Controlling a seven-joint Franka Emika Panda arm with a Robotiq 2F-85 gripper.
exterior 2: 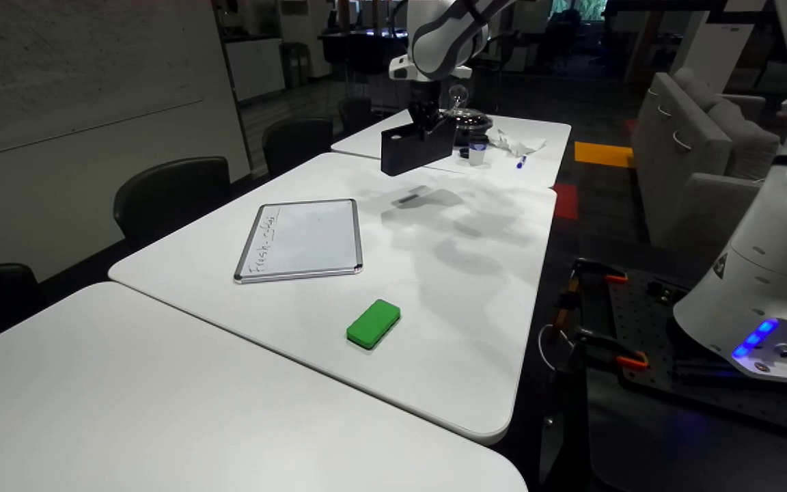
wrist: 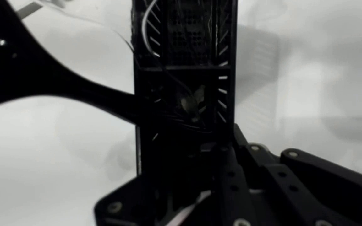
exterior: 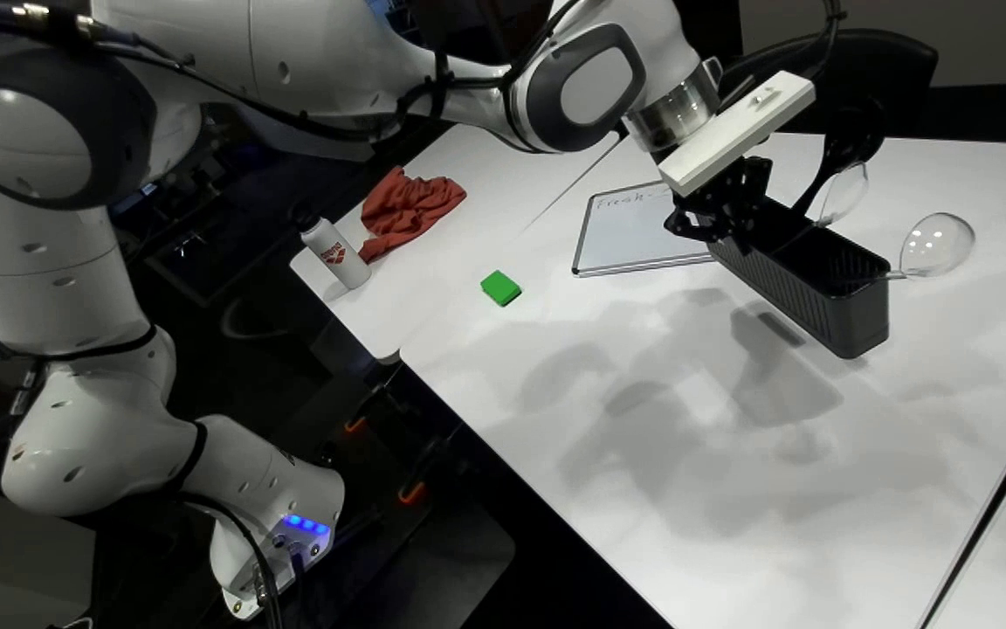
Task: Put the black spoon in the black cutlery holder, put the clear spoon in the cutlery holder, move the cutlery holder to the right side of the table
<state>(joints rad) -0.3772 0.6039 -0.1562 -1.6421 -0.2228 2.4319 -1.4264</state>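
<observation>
The pincer holds the black cutlery holder clamped up in the air, its shadow falling on the white surface below. The black spoon and the clear spoon both lean in it, bowls poking out, and I spot another clear utensil between them; a green block lies well apart.

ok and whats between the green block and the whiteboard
Just bare white table lies between the green block and the whiteboard; that shows in both exterior views.
</observation>
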